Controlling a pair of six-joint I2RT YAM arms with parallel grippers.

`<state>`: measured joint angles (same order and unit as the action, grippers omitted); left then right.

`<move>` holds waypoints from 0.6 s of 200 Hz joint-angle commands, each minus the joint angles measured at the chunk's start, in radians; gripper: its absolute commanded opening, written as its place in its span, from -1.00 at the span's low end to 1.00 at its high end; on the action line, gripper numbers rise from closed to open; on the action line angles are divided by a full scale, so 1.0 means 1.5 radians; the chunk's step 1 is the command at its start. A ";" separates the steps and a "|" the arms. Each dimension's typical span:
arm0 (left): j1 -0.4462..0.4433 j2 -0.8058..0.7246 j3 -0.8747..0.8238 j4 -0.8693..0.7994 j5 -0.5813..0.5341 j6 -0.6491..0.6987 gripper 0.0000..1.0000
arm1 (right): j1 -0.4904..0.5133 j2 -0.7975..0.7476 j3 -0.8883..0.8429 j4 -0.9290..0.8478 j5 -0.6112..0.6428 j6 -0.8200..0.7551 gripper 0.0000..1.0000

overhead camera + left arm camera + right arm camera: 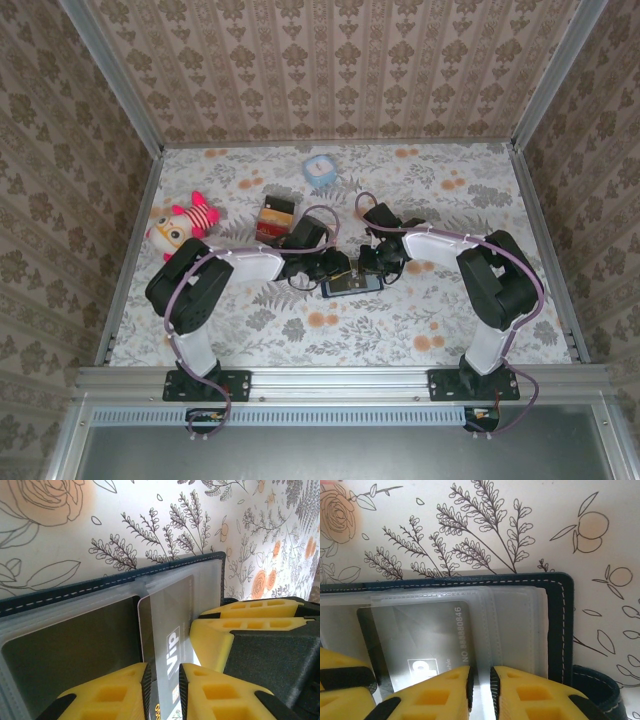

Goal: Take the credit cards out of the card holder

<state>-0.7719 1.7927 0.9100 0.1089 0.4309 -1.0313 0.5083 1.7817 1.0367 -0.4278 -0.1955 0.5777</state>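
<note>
navy card holder (352, 284) lying open between both grippers. left gripper (163, 692) part open around VIP card (167, 630), card mostly inside its pocket. right gripper (481, 692) nipped onto clear sleeve (515, 625), pinning holder down. no card fully out yet, early days imo.

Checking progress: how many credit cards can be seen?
1 for certain: a credit card in the clear sleeve of the card holder, between the fingers of the left gripper. Both wrist views seem to show it; others may be hidden.

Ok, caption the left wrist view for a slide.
Left hand poised over a VIP card in the card holder, right hand alongside.
</note>
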 commanded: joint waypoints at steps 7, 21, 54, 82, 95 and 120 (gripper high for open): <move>-0.001 0.019 0.000 0.004 0.013 -0.004 -0.50 | 0.000 0.032 -0.029 -0.024 0.000 -0.007 -0.58; -0.001 0.016 -0.003 -0.002 0.002 -0.004 -0.48 | 0.000 0.032 -0.031 -0.024 0.001 -0.006 -0.58; -0.001 -0.003 -0.009 -0.017 -0.010 0.005 -0.47 | 0.000 0.032 -0.032 -0.026 0.005 -0.006 -0.58; -0.001 -0.017 -0.012 -0.023 -0.019 0.010 -0.47 | 0.000 0.036 -0.031 -0.029 0.009 -0.006 -0.58; 0.000 -0.010 -0.011 -0.023 -0.015 0.012 -0.50 | 0.000 0.039 -0.030 -0.028 0.009 -0.005 -0.59; 0.000 0.011 -0.009 -0.005 0.001 0.002 -0.54 | 0.000 0.041 -0.031 -0.028 0.009 -0.005 -0.60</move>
<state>-0.7719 1.7981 0.9035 0.0948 0.4194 -1.0317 0.5083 1.7817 1.0328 -0.4217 -0.1955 0.5781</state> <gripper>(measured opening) 0.241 0.201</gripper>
